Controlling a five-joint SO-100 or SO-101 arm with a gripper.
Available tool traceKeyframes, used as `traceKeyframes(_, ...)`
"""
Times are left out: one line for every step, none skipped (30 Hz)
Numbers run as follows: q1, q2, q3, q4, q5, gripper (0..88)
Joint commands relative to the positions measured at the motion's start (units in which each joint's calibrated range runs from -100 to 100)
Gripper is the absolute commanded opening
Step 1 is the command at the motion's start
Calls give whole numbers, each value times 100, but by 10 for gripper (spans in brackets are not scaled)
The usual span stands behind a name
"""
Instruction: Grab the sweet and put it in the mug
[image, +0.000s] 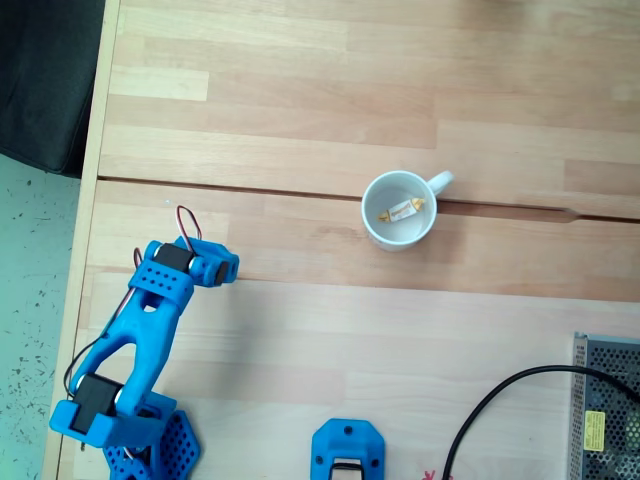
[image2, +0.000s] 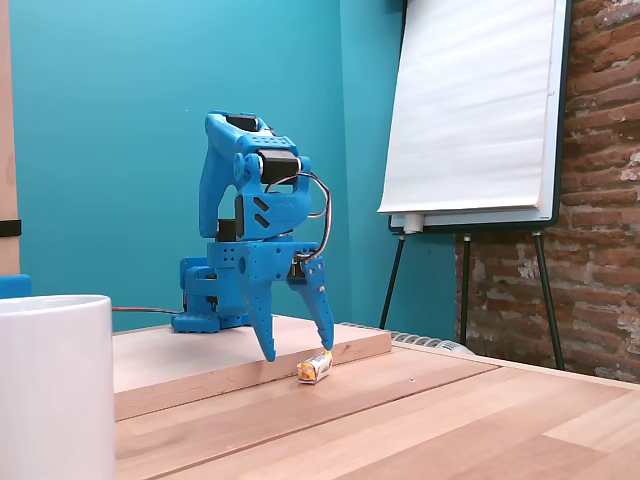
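In the low side fixed view my blue gripper (image2: 299, 352) points straight down over the wooden table and is open. One sweet (image2: 315, 368), white with yellow-orange ends, lies on the table just under the right fingertip (image2: 326, 340), with nothing gripped. The white mug (image2: 50, 390) fills the near left corner of that view. From above, the mug (image: 400, 240) stands mid-table with its handle to the upper right, and a look-alike sweet (image: 401, 211) lies inside it. My folded blue arm (image: 150, 320) is at the lower left there, covering whatever lies beneath it.
From above, a metal mesh box (image: 608, 410) and a black cable (image: 500, 400) sit at the lower right, and a second blue part (image: 348, 450) at the bottom edge. A raised board (image2: 200, 360) lies under the arm. An easel (image2: 470, 110) stands behind the table.
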Motion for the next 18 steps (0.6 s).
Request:
traceKeyframes(35,-61,-222,12,10,314)
traceKeyframes(35,-61,-222,12,10,314)
traceKeyframes(35,-52,-222,12,10,314)
traceKeyframes(28,-44,-231,12,5,314)
traceKeyframes(28,-27,-231,12,5,314)
traceKeyframes(28,-9,-231,12,5,314)
traceKeyframes(28,8,-231,12,5,314)
traceKeyframes(28,17,-231,12,5,314)
traceKeyframes(21,17,-231,12,0,314)
traceKeyframes(21,17,-249,12,-5,314)
traceKeyframes(21,17,-249,12,-24,314)
traceKeyframes(21,17,-267,12,-83,314)
traceKeyframes(21,17,-276,12,-156,314)
traceKeyframes(21,17,-285,12,-244,314)
traceKeyframes(21,17,-285,12,-308,314)
traceKeyframes(14,17,-285,12,-361,313)
traceKeyframes(6,17,-285,12,-415,313)
traceKeyframes(-23,17,-285,12,-435,313)
